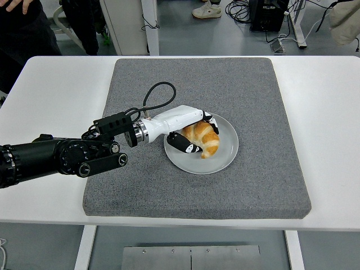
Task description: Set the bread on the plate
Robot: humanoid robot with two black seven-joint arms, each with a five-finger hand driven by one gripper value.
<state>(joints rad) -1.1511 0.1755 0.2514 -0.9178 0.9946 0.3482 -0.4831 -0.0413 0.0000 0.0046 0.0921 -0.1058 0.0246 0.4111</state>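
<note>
Reached in from the frame's left with the left hand (191, 128), fingers curled around the croissant (203, 138) lying on the white plate (222, 159) at the centre of the grey mat (264, 107), a person's dark sleeve (22, 34) upper left.

Rough grey felt-like mat (264, 169), glossy smooth plate (225, 154)

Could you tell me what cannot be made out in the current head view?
- Whether the croissant rests on the plate or hangs just above it: the left hand covers its left side.
- The plate's left rim: hidden under the hand.
- The right arm: out of view.
- The person at the top left: cut off by the picture's edge.
</note>
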